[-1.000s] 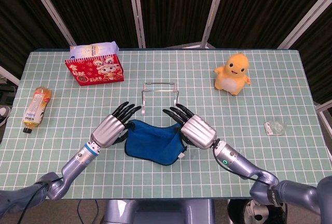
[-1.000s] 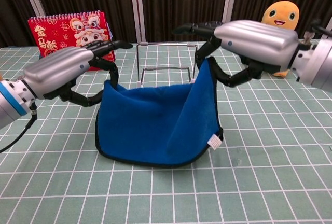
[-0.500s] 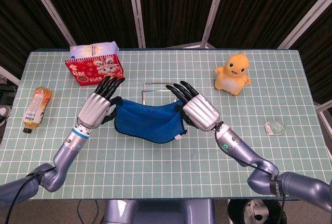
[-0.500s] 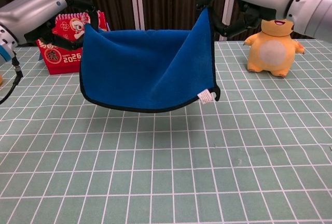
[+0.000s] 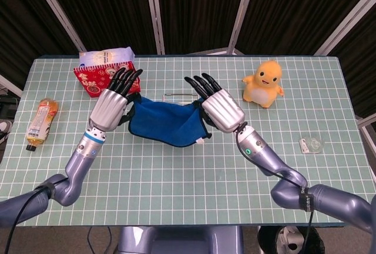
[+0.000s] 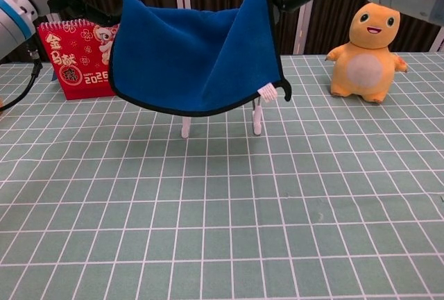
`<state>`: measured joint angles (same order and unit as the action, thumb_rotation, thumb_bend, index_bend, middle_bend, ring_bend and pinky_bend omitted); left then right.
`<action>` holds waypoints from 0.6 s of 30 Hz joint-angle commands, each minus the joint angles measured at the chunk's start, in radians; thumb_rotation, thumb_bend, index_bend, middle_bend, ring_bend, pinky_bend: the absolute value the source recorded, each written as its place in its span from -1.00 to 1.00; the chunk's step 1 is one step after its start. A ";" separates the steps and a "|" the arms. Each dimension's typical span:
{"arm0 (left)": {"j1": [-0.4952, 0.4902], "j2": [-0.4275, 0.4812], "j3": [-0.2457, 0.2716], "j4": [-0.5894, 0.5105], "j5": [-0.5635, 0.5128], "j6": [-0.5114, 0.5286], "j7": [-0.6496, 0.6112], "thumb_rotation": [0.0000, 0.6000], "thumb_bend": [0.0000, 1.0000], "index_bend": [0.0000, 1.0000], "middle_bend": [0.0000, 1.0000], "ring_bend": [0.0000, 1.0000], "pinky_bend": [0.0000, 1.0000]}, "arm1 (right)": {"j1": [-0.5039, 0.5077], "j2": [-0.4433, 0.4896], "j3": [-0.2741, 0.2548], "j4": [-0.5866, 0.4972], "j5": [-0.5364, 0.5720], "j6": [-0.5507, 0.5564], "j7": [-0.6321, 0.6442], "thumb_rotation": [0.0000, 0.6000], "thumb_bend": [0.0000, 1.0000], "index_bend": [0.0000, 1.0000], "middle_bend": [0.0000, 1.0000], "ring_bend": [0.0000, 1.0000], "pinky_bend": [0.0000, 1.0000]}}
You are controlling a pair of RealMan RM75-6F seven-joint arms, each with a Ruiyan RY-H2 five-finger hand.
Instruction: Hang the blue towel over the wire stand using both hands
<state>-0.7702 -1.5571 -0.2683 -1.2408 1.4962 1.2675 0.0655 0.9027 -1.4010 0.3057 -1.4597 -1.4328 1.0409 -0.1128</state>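
The blue towel (image 5: 167, 122) (image 6: 194, 57) hangs in the air, stretched between my two hands above the table. My left hand (image 5: 114, 106) pinches its left top corner, other fingers spread upward. My right hand (image 5: 218, 107) pinches the right top corner, where the cloth folds forward with a white tag (image 6: 266, 92). The wire stand (image 5: 180, 94) sits just behind the towel; only its top bar shows in the head view. In the chest view its white feet (image 6: 256, 117) show below the towel's hem. Both hands are largely cut off by the top edge of the chest view.
A red calendar (image 5: 93, 80) (image 6: 73, 58) with a white packet (image 5: 106, 57) behind it stands at the back left. An orange plush toy (image 5: 264, 83) (image 6: 365, 53) sits at the back right. A bottle (image 5: 40, 123) lies at the left edge, a small clear item (image 5: 311, 144) at the right.
Both hands lifted the towel off the table, raised it higher and carried it back toward the wire stand. The stand's feet now show under the hem.
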 commanded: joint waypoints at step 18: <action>-0.064 0.029 -0.106 -0.004 -0.086 -0.005 0.015 1.00 0.11 0.66 -1.00 -1.00 -1.00 | 0.099 0.008 0.109 0.089 0.168 -0.079 -0.045 1.00 0.25 0.30 -1.00 -1.00 -1.00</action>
<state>-0.8317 -1.5280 -0.3727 -1.2517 1.4162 1.2670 0.0848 0.9988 -1.3890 0.4189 -1.3795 -1.2685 0.9675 -0.1590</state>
